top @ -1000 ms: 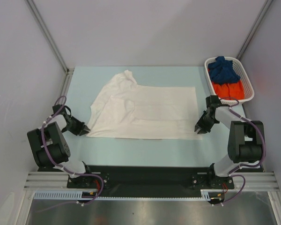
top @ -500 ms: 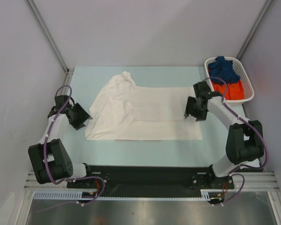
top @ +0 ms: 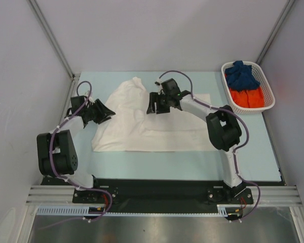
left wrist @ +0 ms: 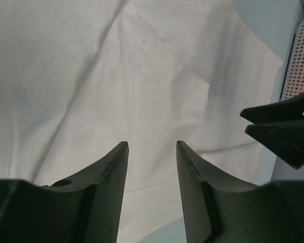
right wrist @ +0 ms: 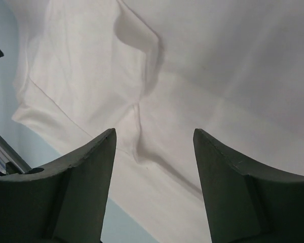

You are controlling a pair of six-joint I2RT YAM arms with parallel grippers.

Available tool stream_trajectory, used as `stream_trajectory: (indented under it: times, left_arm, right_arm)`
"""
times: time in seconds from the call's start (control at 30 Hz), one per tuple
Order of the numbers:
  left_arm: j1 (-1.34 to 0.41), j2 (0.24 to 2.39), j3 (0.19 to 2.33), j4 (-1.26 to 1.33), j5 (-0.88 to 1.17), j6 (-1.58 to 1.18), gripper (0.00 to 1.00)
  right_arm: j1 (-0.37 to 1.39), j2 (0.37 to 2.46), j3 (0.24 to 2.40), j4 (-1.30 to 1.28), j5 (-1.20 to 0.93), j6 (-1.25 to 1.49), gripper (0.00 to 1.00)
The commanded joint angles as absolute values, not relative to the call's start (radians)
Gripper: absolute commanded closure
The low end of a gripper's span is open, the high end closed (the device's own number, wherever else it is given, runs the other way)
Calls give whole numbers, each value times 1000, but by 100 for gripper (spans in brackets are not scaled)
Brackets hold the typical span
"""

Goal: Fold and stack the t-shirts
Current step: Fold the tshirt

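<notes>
T-shirt beneath left end effector, right end effector.

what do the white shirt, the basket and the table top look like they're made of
White t-shirt: soft matte cloth, probably cotton knit; it lies limp with creases and folded layers.
Basket: likely white plastic; stiff walls in a regular lattice of holes.
Table top: smooth, flat, pale blue surface; the material itself cannot be told from its look.
</notes>
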State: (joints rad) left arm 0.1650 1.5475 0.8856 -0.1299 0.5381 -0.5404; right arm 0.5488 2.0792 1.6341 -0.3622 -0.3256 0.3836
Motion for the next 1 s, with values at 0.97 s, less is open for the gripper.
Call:
stream_trajectory:
  times: [0.97]
  left_arm:
    - [74, 2126, 1526, -287, 568, -270, 53]
  right_arm:
    - [583, 2404, 1924, -109, -503, 498, 45]
